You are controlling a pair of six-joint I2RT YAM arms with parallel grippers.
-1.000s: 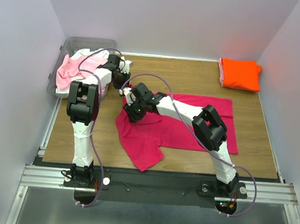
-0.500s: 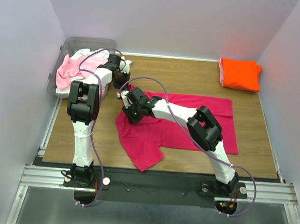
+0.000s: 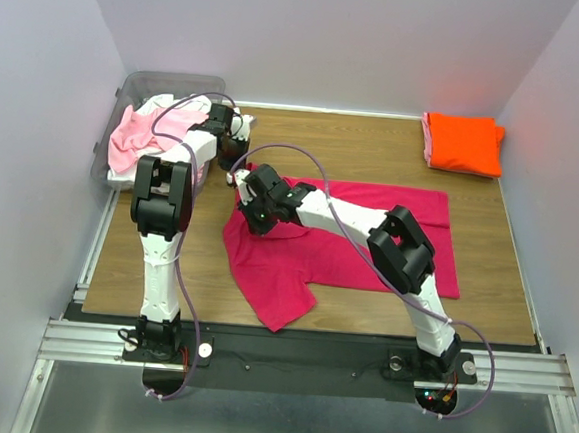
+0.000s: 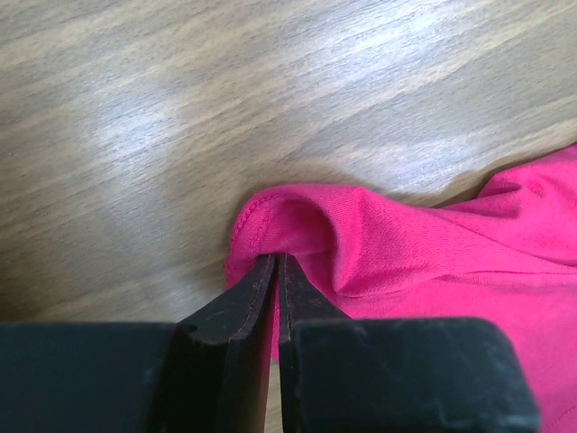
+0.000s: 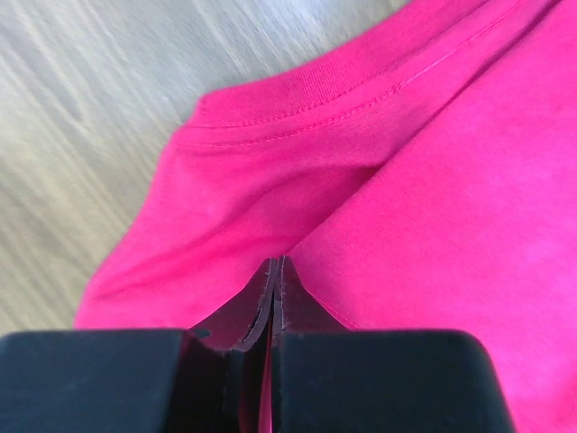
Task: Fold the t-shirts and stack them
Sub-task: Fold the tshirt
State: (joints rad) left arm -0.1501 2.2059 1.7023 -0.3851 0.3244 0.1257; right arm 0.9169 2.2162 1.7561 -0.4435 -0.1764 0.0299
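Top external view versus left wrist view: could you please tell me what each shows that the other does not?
Only the top external view shows the folded orange t-shirt and the clear bin of pale shirts. Only the left wrist view shows the left end effector pinching a rolled edge of the magenta t-shirt. Both show that shirt on the wooden table.

No legible text or labels anywhere.

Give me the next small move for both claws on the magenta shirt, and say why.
Probably raise both claws a little, together. The left claw is shut on a bunched edge of the magenta shirt, the right claw on fabric beside its collar, and the rest lies spread on the table; lifting frees that end for a fold.
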